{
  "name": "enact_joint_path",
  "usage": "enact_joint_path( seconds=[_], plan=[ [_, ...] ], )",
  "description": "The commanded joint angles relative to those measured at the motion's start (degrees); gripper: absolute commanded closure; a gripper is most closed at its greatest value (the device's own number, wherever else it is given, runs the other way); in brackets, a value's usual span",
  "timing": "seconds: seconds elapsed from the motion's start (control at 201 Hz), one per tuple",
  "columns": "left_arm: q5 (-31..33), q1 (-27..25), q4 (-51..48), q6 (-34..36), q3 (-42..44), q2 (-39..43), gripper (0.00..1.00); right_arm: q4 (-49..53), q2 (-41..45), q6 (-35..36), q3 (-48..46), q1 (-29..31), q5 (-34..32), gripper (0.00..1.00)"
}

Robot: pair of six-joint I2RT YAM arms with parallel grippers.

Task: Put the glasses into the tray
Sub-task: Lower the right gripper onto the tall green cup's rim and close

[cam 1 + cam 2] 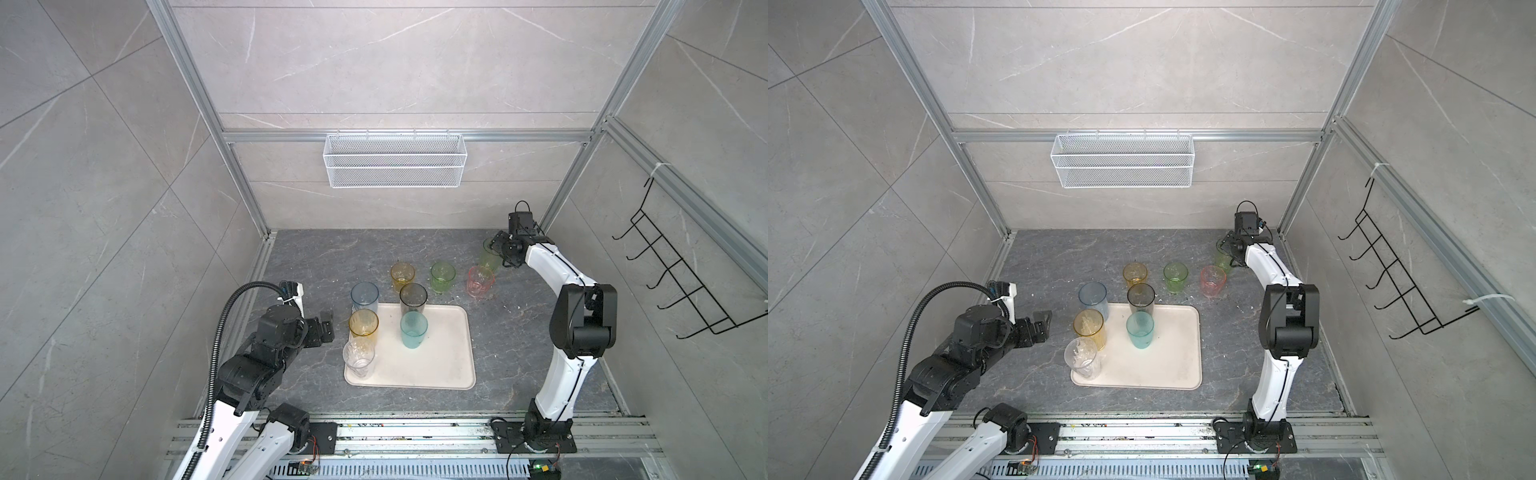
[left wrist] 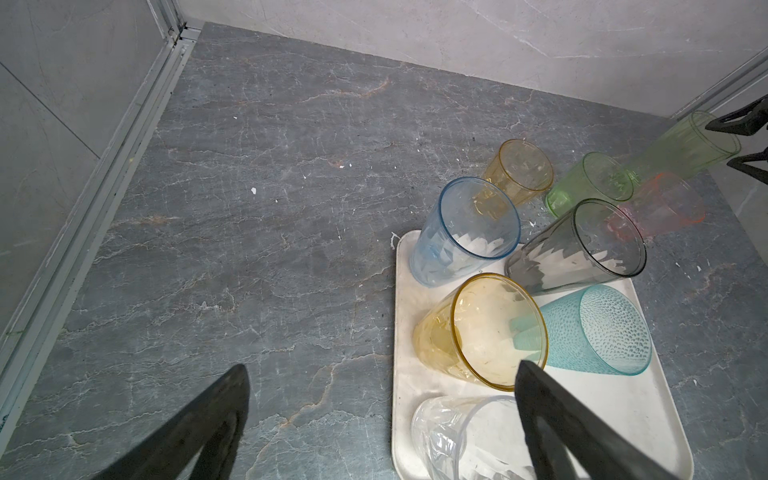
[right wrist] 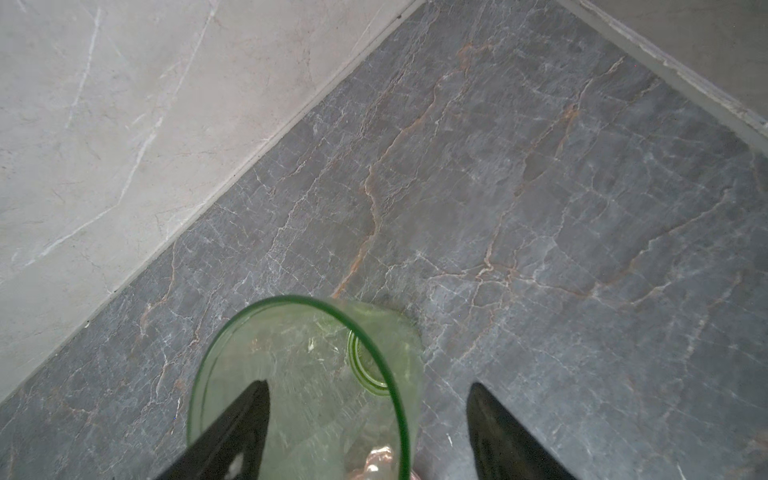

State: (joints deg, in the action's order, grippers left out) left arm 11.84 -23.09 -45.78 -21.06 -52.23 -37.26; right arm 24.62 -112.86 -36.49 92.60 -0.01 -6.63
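Now the right gripper (image 3: 368, 384) straddles the rim of the tall green glass (image 3: 316, 332). One finger reaches into the mouth and the other stands outside with a gap to the wall, so the jaws are parted and nothing is pinched. That glass stands on the table (image 3: 540, 208) near the far right corner, just beside the pink glass (image 1: 480, 281). The short green glass (image 1: 442, 277) and short amber glass (image 1: 402, 275) also stand on the table, beyond the tray's far edge. The left gripper (image 2: 382, 365) hovers spread wide and empty near the tray's left edge. The tray (image 1: 440, 353) holds five upright glasses: the blue glass (image 1: 365, 296) at its far left corner, the grey glass (image 1: 413, 298) at the far edge, the tall amber glass (image 1: 363, 326) and clear glass (image 1: 358, 358) along the left side, and the teal glass (image 1: 413, 330) nearer the middle.
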Motion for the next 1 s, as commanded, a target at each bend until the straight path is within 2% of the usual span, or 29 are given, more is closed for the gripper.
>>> enact_joint_path(
  seconds=[0.0, 0.209, 0.667, 0.991],
  plan=[
    [0.3, 0.3, 1.3, -0.5, -0.2, -0.2, 0.00, 1.8, -1.5, -0.5, 2.0, -0.1, 0.4, 0.25],
    [0.3, 0.3, 1.4, -0.3, -0.2, -0.4, 0.00, 3.2, -2.5, -0.2, 3.2, -0.2, 0.6, 0.29],
    [0.2, 0.3, 1.3, -0.5, -0.2, 0.0, 0.00, 3.3, -2.9, 0.6, 2.8, -0.2, 1.5, 0.49],
    [0.0, 0.3, 1.3, -0.5, -0.2, 0.0, 0.00, 3.1, -1.8, 1.2, 1.8, -0.2, 0.9, 0.55]
  ],
)
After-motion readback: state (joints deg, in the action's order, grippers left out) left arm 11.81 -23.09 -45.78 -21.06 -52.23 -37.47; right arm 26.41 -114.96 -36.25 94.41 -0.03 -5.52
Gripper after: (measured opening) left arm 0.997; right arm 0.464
